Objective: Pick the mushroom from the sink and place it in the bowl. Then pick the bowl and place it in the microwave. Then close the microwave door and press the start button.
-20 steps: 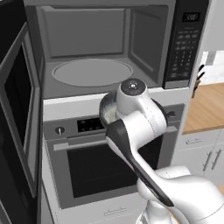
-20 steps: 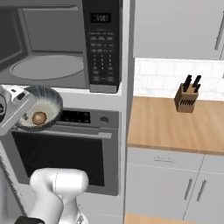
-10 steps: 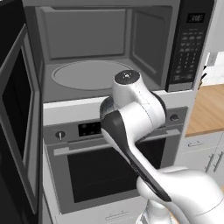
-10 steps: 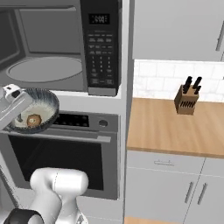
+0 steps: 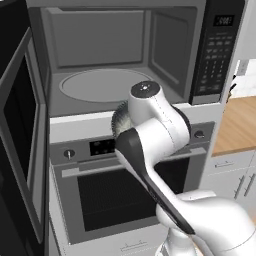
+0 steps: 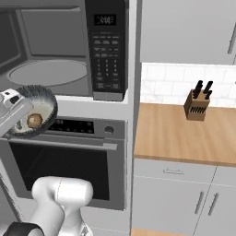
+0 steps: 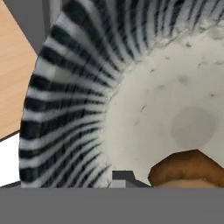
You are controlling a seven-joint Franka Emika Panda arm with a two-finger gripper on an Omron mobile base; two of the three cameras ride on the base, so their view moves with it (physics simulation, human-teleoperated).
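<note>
My gripper (image 6: pixel 20 117) is shut on the rim of the striped bowl (image 6: pixel 39 110), holding it in the air just below and in front of the microwave (image 6: pixel 107 50). The tan-and-brown mushroom (image 6: pixel 33 120) lies inside the bowl. In the hand view the bowl's striped inner wall curves past one fingertip (image 7: pixel 122 177), with the mushroom (image 7: pixel 188 168) on the pale speckled inside. The microwave cavity (image 5: pixel 110 85) is open, its turntable bare. The microwave door (image 5: pixel 20 125) is swung wide to the left. My arm hides most of the bowl (image 5: pixel 119 120) here. The sink is out of view.
The keypad (image 5: pixel 215 55) sits on the microwave's right side. An oven (image 5: pixel 125 195) with a horizontal handle is built in below. To the right runs a wooden counter (image 6: pixel 184 133) with a knife block (image 6: pixel 197 105), over white cabinets.
The wrist has lifted slightly and the bowl has shifted a little to the left in the right base view. The grip on the rim holds and the mushroom stays in the bowl.
</note>
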